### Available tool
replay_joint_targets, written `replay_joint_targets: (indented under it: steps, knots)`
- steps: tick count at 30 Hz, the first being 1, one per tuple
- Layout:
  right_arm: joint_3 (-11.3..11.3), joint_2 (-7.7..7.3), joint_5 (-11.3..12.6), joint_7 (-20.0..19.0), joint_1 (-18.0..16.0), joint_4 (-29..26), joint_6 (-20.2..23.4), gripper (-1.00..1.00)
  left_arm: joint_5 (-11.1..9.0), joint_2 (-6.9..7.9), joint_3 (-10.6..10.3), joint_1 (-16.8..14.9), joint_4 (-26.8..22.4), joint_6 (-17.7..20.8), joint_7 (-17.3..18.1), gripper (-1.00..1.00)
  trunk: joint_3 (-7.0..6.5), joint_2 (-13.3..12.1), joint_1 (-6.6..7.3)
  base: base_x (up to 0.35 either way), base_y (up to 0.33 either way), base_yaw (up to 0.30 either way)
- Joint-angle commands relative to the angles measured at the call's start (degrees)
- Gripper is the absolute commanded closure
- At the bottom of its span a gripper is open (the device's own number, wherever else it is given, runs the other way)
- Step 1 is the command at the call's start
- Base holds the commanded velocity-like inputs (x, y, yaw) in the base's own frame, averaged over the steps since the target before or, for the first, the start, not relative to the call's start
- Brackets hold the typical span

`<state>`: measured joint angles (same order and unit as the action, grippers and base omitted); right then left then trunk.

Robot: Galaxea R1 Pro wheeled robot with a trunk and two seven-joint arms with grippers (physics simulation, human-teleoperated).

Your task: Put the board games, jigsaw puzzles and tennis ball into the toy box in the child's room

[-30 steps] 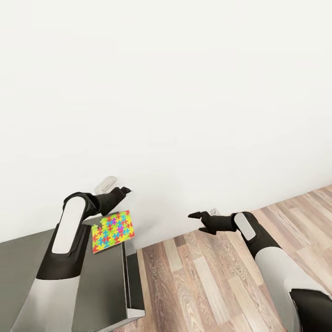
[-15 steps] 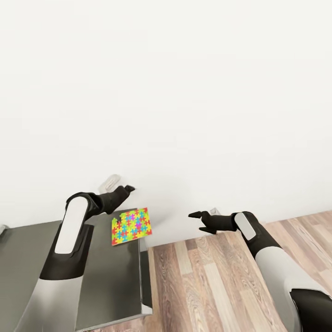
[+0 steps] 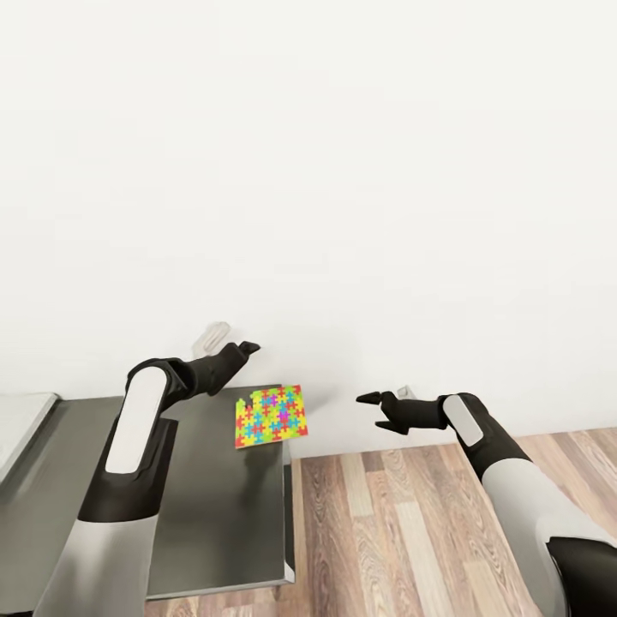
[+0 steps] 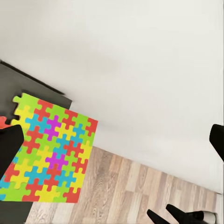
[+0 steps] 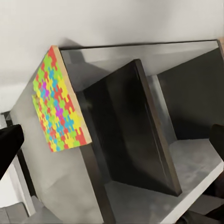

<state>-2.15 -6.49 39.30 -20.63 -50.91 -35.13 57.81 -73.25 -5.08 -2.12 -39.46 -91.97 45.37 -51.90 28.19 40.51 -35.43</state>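
One jigsaw puzzle (image 3: 270, 416), a flat square of many-coloured interlocking pieces, lies on the far right corner of a low dark grey cabinet (image 3: 214, 514) and slightly overhangs its edge. My left gripper (image 3: 242, 350) hovers open just above and left of it, and the left wrist view looks down on the puzzle (image 4: 49, 151) past its spread fingers (image 4: 9, 144). My right gripper (image 3: 370, 410) is open in the air to the right of the cabinet, over the floor. From there the puzzle (image 5: 58, 105) shows edge-on at the cabinet's corner.
A plain white wall (image 3: 343, 171) stands close behind the cabinet. Wood-plank floor (image 3: 403, 531) runs to the right. A paler grey-white surface (image 3: 21, 420), perhaps the table top, shows at the far left. The cabinet's side is open, with a dark upright panel (image 5: 135, 130) inside.
The whole head view has swung left, so cabinet and puzzle sit further right in the picture and the pale surface has come into view. Both arms hold their pose.
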Motion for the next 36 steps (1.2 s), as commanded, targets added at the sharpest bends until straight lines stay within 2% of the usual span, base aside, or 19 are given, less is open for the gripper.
replay_joint_targets:
  steps: [1, 5, 7, 13, 15, 24, 36]
  knots:
    - [-0.22, -0.29, -0.58, -1.46, -0.02, 0.02, 0.29, -1.00, -0.51, -0.05, 0.01, -0.03, -0.05, 0.13, -0.22, -1.00, 0.06, 0.06, -0.01, 0.000, 0.000, 0.092]
    - [-0.20, -0.97, -0.58, -3.81, -0.01, 0.10, 0.35, -1.00, -0.52, -0.10, 0.01, 0.01, -0.05, 0.20, 0.32, -1.00, 0.03, 0.06, -0.01, 0.000, 0.000, 0.067]
    - [-0.15, -1.61, -0.70, -6.34, -0.03, 0.29, 0.39, -1.00, -0.54, -0.14, 0.01, 0.04, -0.05, 0.25, 0.66, -1.00, 0.02, 0.06, -0.01, 0.000, 0.000, 0.043]
    - [-0.10, -2.22, -0.89, -8.96, -0.05, 0.68, 0.38, -1.00, -0.72, -0.17, 0.01, 0.06, -0.05, 0.29, 0.96, -1.00, 0.01, 0.06, -0.01, 0.000, 0.000, 0.027]
    - [-0.08, -2.46, -0.95, -9.90, -0.05, 1.17, 0.33, -1.00, -1.41, -0.18, 0.01, 0.07, -0.05, 0.31, 1.08, -1.00, 0.01, 0.06, -0.01, 0.000, 0.000, 0.014]
    - [0.12, -2.47, -1.15, -11.08, -0.25, 3.64, 0.02, -1.00, -4.19, -0.08, 0.01, 0.08, -0.05, 0.33, 1.18, -1.00, 0.00, 0.06, -0.01, 0.000, 0.000, 0.007]
    - [0.12, -2.65, -1.22, -11.41, -0.50, 4.68, -0.19, -1.00, -5.15, -0.03, 0.01, 0.08, -0.05, 0.34, 1.19, -1.00, 0.00, 0.06, -0.01, 0.000, 0.000, 0.001]
